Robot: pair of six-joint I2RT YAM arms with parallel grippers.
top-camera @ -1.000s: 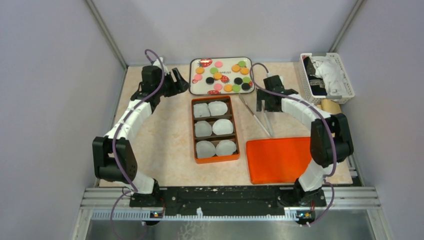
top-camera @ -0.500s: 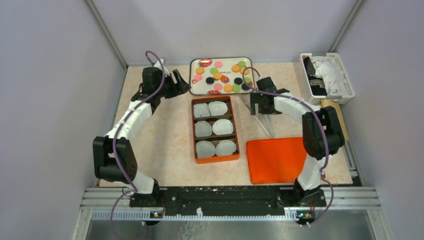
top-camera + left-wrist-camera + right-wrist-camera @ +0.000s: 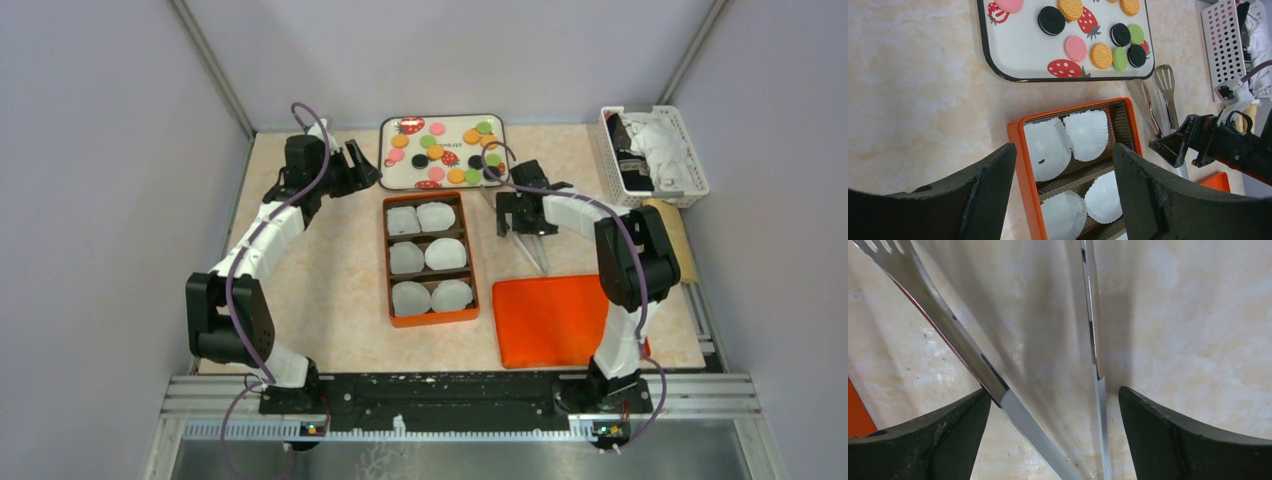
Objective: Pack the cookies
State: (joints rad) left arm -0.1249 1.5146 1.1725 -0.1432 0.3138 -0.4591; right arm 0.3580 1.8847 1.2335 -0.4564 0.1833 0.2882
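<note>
Bright, even light from overhead. In the right wrist view, broad soft shadows spread beside the tongs point(image 3: 944, 320) on the table point(image 3: 1198, 315), and their polished arms catch glare.

1. Beige marbled table point(image 3: 330, 270) - carries all items below.
2. Far centre: strawberry-print tray point(image 3: 1018, 45); orange box point(image 3: 435, 319) just in front of it.
3. Right of the box: metal tongs point(image 3: 1164, 82), with an orange lid point(image 3: 555, 320) nearer the arm bases.
4. Far right corner - white basket point(image 3: 640, 111).

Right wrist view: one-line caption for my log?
Open right gripper above metal tongs on the table, both tong arms between its fingers.
</note>
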